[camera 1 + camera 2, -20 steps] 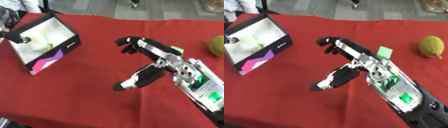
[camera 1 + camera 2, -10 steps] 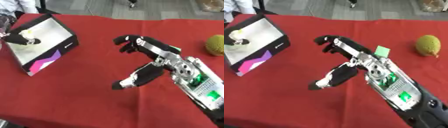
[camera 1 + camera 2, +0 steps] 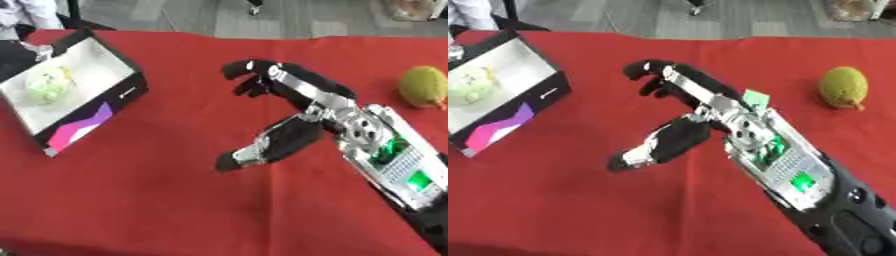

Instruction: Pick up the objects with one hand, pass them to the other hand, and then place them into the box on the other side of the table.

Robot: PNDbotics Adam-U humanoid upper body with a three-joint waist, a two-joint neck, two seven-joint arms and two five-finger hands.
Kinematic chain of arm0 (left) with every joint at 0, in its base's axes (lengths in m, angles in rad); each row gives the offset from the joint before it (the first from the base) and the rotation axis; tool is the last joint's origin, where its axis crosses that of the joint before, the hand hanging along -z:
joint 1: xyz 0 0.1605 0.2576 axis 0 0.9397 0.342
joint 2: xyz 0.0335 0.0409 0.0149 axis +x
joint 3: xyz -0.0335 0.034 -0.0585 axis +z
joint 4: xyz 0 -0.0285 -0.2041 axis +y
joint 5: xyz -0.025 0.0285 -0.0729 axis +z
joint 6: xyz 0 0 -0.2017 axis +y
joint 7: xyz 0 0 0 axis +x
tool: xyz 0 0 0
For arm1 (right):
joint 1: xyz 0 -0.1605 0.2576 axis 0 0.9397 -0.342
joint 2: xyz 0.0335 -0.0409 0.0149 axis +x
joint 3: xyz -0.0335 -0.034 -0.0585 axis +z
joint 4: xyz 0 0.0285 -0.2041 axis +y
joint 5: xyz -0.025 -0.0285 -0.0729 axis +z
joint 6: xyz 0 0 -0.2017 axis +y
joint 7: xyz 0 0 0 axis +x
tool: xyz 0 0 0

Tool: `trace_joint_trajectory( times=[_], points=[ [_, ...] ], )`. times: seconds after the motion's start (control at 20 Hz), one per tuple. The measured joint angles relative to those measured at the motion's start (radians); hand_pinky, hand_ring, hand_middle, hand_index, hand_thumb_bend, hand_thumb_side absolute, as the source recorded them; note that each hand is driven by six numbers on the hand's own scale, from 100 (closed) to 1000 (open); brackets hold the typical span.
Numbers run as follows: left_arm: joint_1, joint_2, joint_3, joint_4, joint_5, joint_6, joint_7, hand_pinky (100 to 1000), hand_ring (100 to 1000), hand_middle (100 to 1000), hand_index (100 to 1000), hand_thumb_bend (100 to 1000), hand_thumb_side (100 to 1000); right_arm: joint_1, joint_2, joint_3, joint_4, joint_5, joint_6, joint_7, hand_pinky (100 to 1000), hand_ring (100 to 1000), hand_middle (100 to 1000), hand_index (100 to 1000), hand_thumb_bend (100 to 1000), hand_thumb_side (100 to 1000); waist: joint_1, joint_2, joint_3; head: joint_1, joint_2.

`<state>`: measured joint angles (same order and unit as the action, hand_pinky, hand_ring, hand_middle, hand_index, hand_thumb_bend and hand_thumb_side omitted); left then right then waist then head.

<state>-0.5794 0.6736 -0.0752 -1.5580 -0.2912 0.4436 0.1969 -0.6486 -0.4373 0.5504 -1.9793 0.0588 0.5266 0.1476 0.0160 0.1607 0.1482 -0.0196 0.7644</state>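
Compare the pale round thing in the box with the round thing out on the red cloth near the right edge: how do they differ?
The pale green object lies inside the box at the table's left; the yellow-green fruit sits bare on the red cloth at the far right. The boxed one looks whitish and light; the fruit is darker, olive-yellow, with a small stem end showing. Both are roundish, and neither is touched by the open right hand between them.

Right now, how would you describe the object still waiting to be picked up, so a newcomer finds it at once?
Start from the red table and go to its far right side, past the robot's open right hand. There a rounded yellow-green fruit with a bumpy skin lies alone on the cloth. The only similar thing, a paler green object, lies inside the box on the left.
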Motion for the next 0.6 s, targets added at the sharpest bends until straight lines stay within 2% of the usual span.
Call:
trace_joint_trajectory(
  times=[0.1,0.15,0.2,0.25,0.3,0.35,0.4,0.45,0.5,0.55,0.6],
  points=[
    [0.03,-0.018,0.006,-0.049,0.114,-0.018,0.056,683,610,679,759,864,359,0.0,-0.024,-0.022,0.0,-0.003,-0.015,-0.003,872,828,864,897,853,249,0.0,0.0,-0.004,-0.005,0.0],
    [0.045,-0.027,0.008,-0.069,0.163,-0.027,0.077,681,608,678,757,865,361,0.003,-0.039,-0.035,0.0,-0.003,-0.025,0.0,874,827,861,894,726,280,-0.001,0.0,-0.005,-0.007,0.0],
    [0.058,-0.035,0.01,-0.087,0.202,-0.035,0.095,680,608,677,755,865,364,0.008,-0.055,-0.05,0.0,-0.003,-0.037,0.005,873,826,860,892,852,248,-0.002,0.0,-0.006,-0.01,0.0],
    [0.069,-0.041,0.011,-0.1,0.233,-0.042,0.111,679,607,676,752,865,366,0.013,-0.071,-0.064,0.0,-0.003,-0.049,0.014,875,828,861,892,852,248,-0.004,0.0,-0.007,-0.012,0.0],
    [0.079,-0.047,0.013,-0.11,0.256,-0.048,0.124,679,607,675,752,865,367,0.019,-0.088,-0.079,0.0,-0.003,-0.06,0.024,875,827,862,892,712,279,-0.005,0.0,-0.009,-0.014,0.0],
    [0.087,-0.052,0.015,-0.116,0.273,-0.052,0.136,679,608,678,753,868,370,0.026,-0.107,-0.095,0.0,-0.002,-0.071,0.037,877,829,865,893,850,246,-0.006,0.0,-0.011,-0.016,0.0],
    [0.091,-0.057,0.017,-0.121,0.286,-0.055,0.145,679,609,680,754,869,373,0.034,-0.126,-0.11,0.0,-0.002,-0.08,0.052,878,831,865,893,849,245,-0.006,0.0,-0.011,-0.019,0.0],
    [0.096,-0.06,0.017,-0.124,0.295,-0.057,0.151,680,610,683,757,870,376,0.039,-0.144,-0.126,0.0,-0.004,-0.087,0.069,880,833,866,893,475,351,-0.006,0.0,-0.012,-0.02,0.0],
    [0.099,-0.061,0.017,-0.127,0.301,-0.059,0.156,680,610,686,758,870,380,0.044,-0.161,-0.143,0.0,-0.009,-0.092,0.088,881,834,866,893,848,244,-0.006,0.0,-0.012,-0.021,0.0],
    [0.102,-0.061,0.017,-0.128,0.305,-0.061,0.16,681,612,689,759,869,382,0.045,-0.178,-0.161,0.0,-0.015,-0.095,0.107,882,837,867,894,848,244,-0.006,0.0,-0.012,-0.023,0.0],
    [0.105,-0.061,0.017,-0.129,0.307,-0.062,0.163,681,613,693,761,869,381,0.046,-0.196,-0.179,0.0,-0.021,-0.096,0.126,885,841,869,894,569,273,-0.006,0.0,-0.012,-0.025,0.0]
  ],
)
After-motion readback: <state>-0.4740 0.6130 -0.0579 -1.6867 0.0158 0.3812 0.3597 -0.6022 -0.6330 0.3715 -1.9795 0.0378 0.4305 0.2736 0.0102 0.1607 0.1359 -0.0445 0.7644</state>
